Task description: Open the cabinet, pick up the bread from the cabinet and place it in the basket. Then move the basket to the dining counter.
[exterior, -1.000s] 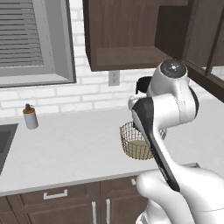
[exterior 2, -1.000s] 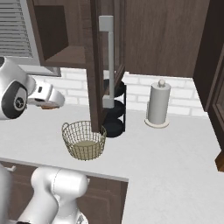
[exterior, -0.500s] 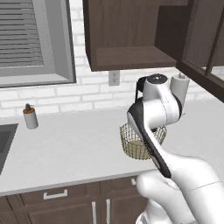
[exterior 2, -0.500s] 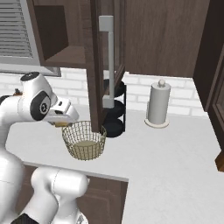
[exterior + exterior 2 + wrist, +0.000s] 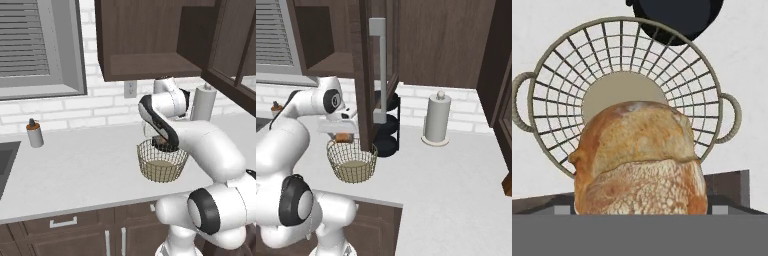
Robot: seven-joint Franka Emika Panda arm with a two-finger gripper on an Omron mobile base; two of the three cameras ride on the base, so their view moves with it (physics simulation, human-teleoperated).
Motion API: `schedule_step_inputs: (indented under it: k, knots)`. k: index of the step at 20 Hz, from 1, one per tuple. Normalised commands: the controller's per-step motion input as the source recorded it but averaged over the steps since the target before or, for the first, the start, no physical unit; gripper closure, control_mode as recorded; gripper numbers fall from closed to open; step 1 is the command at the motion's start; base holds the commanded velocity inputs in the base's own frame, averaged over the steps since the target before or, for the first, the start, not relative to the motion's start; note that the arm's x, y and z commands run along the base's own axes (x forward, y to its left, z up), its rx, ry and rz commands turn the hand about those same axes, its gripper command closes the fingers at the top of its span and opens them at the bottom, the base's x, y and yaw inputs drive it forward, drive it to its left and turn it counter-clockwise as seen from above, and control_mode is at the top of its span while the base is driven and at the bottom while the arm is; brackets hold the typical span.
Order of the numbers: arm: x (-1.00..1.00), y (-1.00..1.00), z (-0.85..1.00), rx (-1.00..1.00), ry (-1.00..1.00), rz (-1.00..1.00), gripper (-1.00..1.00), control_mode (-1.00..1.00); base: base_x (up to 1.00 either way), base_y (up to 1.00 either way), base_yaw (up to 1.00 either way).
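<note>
The bread [image 5: 641,160], a round golden-brown roll with a floury crust, sits between the jaws of the gripper [image 5: 344,136], which stand wide with the roll held between them, directly above the round tan wire-mesh basket [image 5: 572,85]; the hand view looks straight down past the roll onto the basket's pale tan bottom and its two loop handles. Going left to right in the left base view, a dark sink edge [image 5: 6,160] lies at the far left of the light grey surface [image 5: 75,175], then a small white bottle with a brown top [image 5: 34,134] stands near the white brick wall under a grey-framed window with slatted blinds [image 5: 35,45]. Further right, the basket [image 5: 161,162] rests on the surface near its front edge, with the white arm bent over it and the roll just above its rim. Over it hangs the dark brown wooden wall cabinet [image 5: 145,40], its shelf bare and its glass-panelled door with the long silver bar handle [image 5: 378,70] swung open. Behind the basket stands a black tiered rack with round dark shapes [image 5: 387,132], and to the right of that a white paper towel roll on an upright holder [image 5: 437,120], well apart from the basket.
</note>
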Motion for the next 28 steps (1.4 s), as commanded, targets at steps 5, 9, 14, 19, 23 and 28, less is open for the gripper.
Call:
schedule_step_inputs:
  k: [5,9,14,19,23,28]
  knots:
    - [0.2,-0.01,-0.46,0.0,0.06,-0.09,1.0,-1.0,0.0,0.0,0.0]
    - [0.16,-0.09,-0.67,0.0,0.1,-0.05,1.0,-1.0,0.0,0.0,0.0]
    - [0.16,-0.07,-0.69,0.01,0.0,-0.01,1.0,-1.0,0.0,0.0,0.0]
    - [0.03,-0.03,-0.55,0.0,0.0,0.0,1.0,-1.0,0.0,0.0,0.0]
    - [0.06,0.0,-0.41,0.01,0.0,0.0,1.0,-1.0,0.0,0.0,0.0]
    - [0.02,0.0,-0.17,0.02,-0.04,0.0,1.0,-1.0,0.0,0.0,0.0]
